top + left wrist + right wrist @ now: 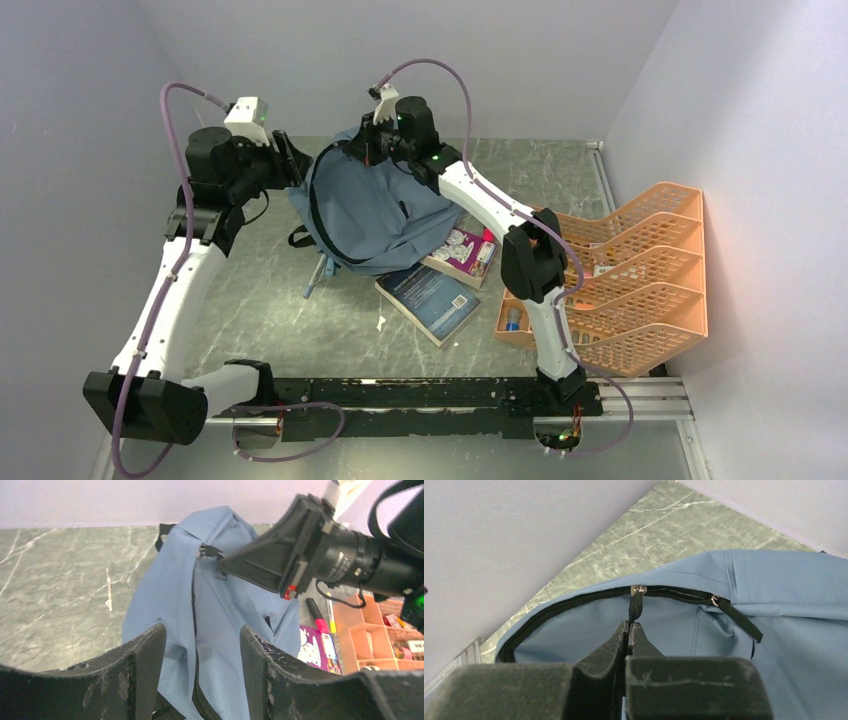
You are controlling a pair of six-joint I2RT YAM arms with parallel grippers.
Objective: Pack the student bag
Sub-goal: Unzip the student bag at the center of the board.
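The student bag (375, 215) lies as a slate-blue heap at the back middle of the table. At its far top edge my right gripper (366, 148) is shut on a black zip pull (636, 606), with the main zip partly open in a curve to the left. A second zip pull (736, 620) hangs loose to the right. My left gripper (292, 160) is at the bag's left side. In the left wrist view its fingers (150, 655) stand apart over the bag's fabric (225, 610) and a zip line, gripping nothing.
A dark blue book (430, 298) and a purple book (462, 255) lie at the bag's near right, partly under it. The orange mesh tray organiser (640, 270) holds small items at the right. A light-blue pen (318, 275) lies at the bag's near left. Walls close in behind.
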